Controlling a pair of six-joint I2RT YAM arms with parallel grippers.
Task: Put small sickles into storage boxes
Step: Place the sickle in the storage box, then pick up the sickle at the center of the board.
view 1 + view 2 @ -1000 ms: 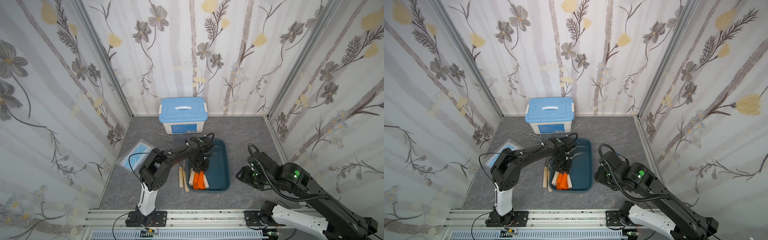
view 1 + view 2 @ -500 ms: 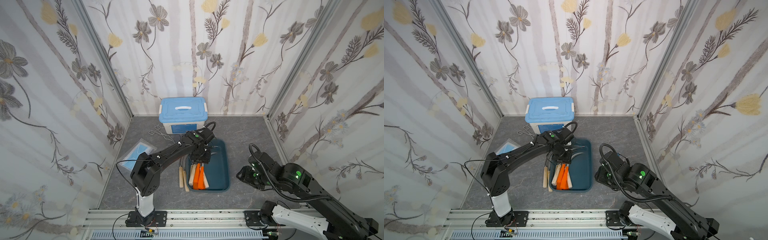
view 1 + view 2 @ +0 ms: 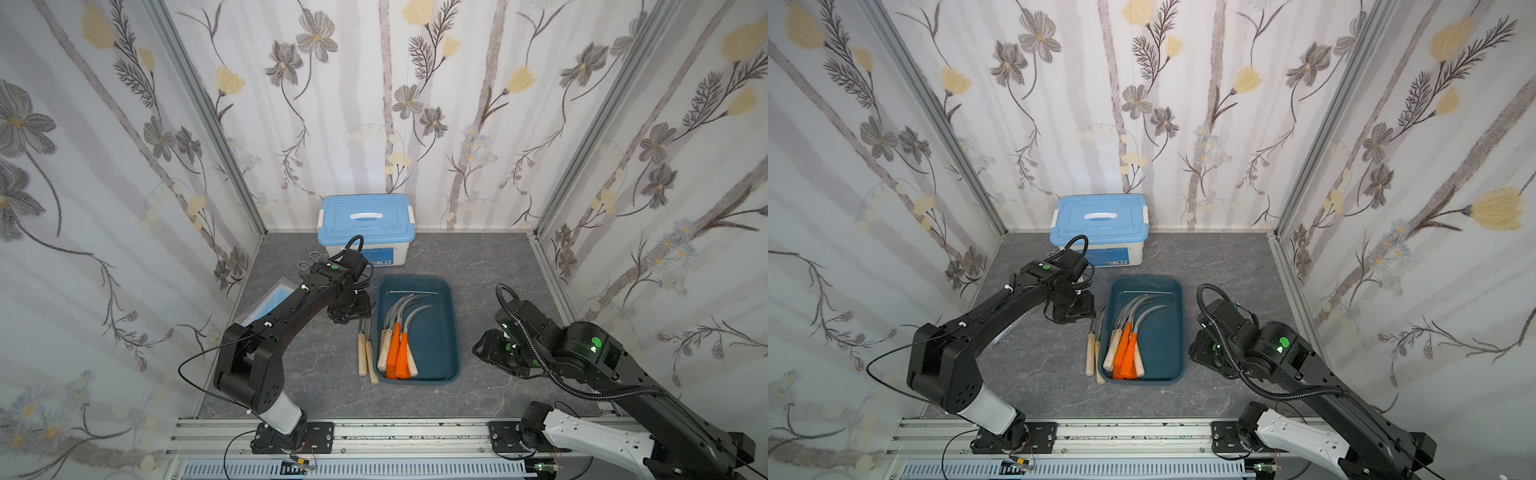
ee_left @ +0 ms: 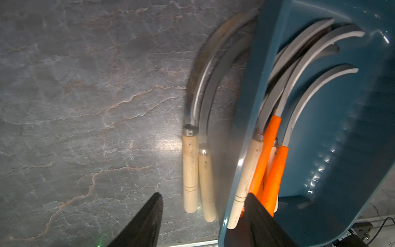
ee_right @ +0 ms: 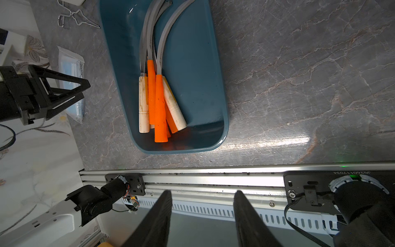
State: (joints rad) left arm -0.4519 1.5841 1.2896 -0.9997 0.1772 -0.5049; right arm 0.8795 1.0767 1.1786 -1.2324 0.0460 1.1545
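The storage box, a dark teal tray (image 3: 436,332) (image 3: 1163,332), sits mid-table. Several small sickles (image 3: 397,345) (image 5: 157,102) with orange and pale wooden handles lie bunched along its left side, blades toward the back. Two wooden-handled sickles (image 3: 365,357) (image 4: 196,171) rest on the table against the tray's left wall. My left gripper (image 3: 347,309) (image 4: 203,194) hovers over the table left of the tray's far half, above those two blades, open and empty. My right gripper (image 3: 494,349) (image 5: 203,191) stays right of the tray, open and empty.
A white box with a light blue lid (image 3: 365,228) stands at the back wall. Wire tongs (image 3: 309,262) lie in front of it on the left. A clear packet (image 3: 270,299) sits under my left arm. An aluminium rail (image 3: 374,432) runs along the front edge.
My left gripper has come away from above the tray to the left and its jaws have spread wider. The right arm has not moved.
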